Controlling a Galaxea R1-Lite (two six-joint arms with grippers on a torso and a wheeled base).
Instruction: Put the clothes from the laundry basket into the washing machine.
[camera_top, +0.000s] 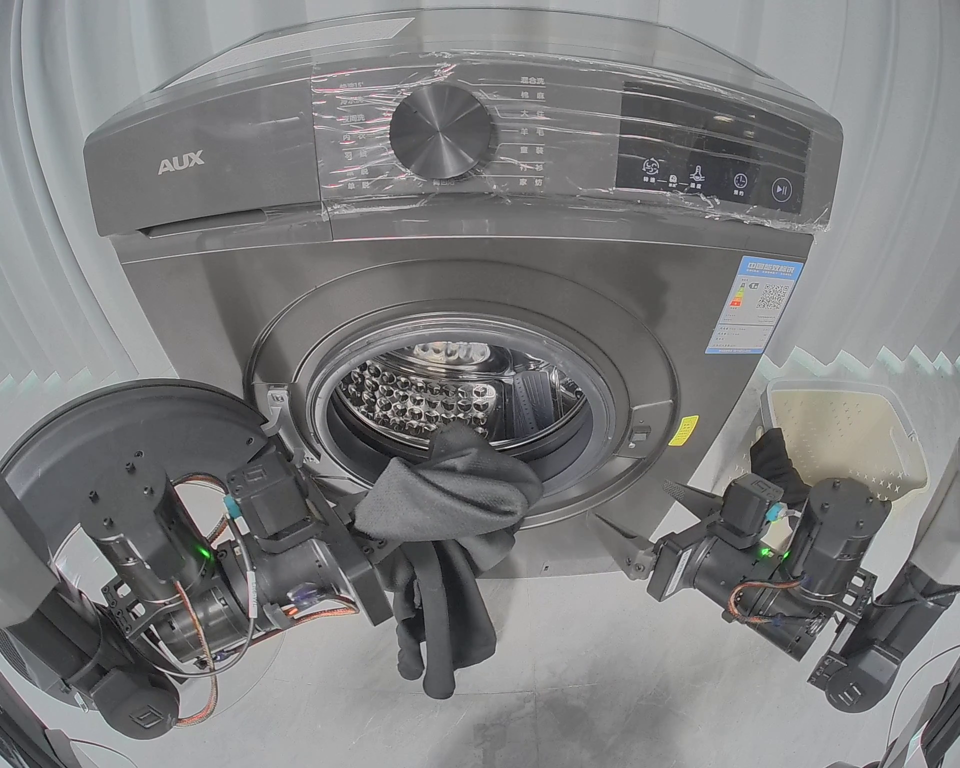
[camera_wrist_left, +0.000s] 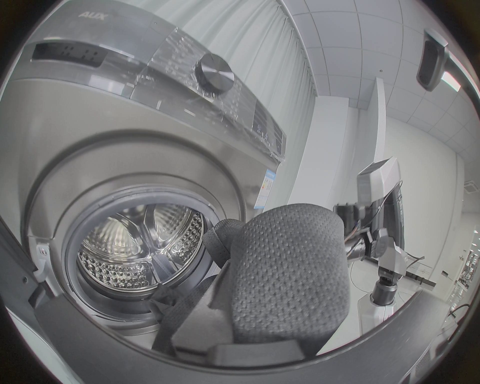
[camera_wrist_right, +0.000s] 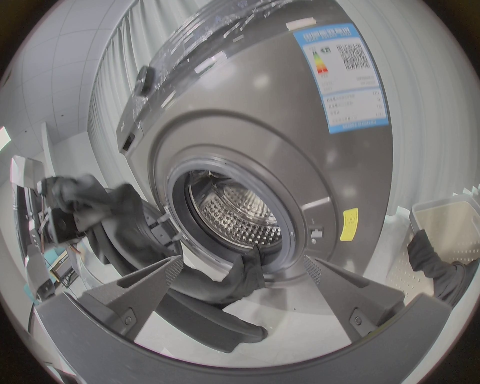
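Observation:
A dark grey garment (camera_top: 450, 500) hangs from my left gripper at the lower rim of the washing machine's drum opening (camera_top: 455, 390), and its long end hangs down toward the floor. My left gripper (camera_top: 372, 545) sits just left of the opening and below it, shut on this garment; the knitted cloth (camera_wrist_left: 290, 270) covers its fingers. My right gripper (camera_top: 635, 505) stands open and holds nothing, low at the machine's front, right of the opening. Further right stands the cream laundry basket (camera_top: 905, 430), with another dark garment (camera_top: 775, 460) draped over its near edge.
The machine's round door (camera_top: 130, 430) is swung open to the left, behind my left arm. Pale curtains hang on both sides of the machine. Bare light floor (camera_top: 600, 680) lies in front of it, between my arms.

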